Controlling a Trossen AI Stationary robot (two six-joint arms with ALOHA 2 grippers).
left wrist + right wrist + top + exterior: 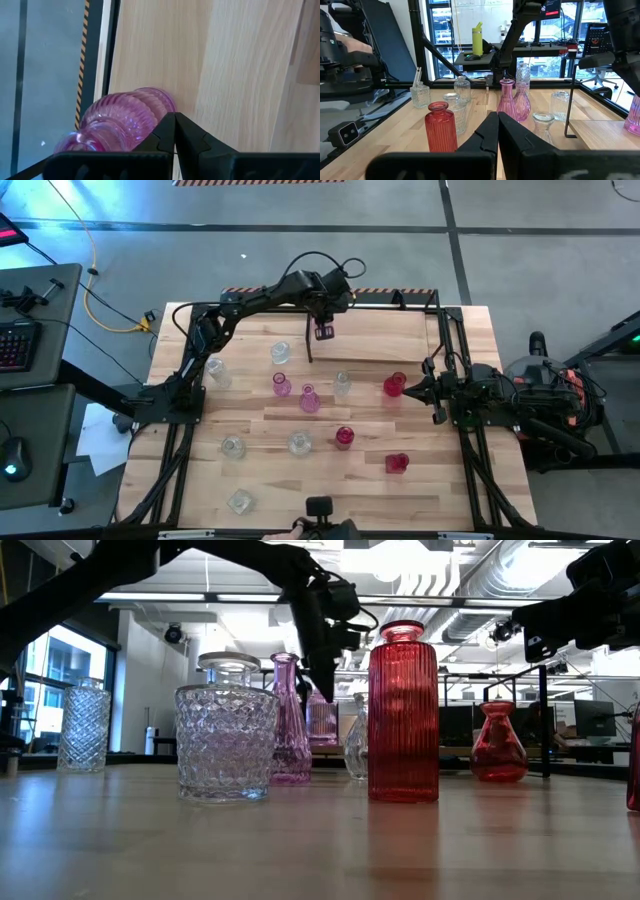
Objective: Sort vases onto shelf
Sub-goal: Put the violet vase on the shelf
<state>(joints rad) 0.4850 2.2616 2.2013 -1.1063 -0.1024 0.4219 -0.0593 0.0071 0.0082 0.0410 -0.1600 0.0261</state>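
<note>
Near edge of the table [420, 490]: clear and red vases [397, 463] standing scattered. Mid-table: right hand [412, 390] clenched, grasping nothing, just beside a red vase [394, 385]. Far side: left hand [323, 332] clenched and empty above the shelf [380, 330], pink ribbed vase [122, 122] directly under its fingertips.

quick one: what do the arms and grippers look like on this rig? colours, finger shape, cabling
Both arms are dark, near-black jointed links on black frame bases. The left gripper and right gripper have matte black fingers tapering to pointed tips. Black cables loop over the left arm's wrist; orange accents show by the right arm's base.
</note>
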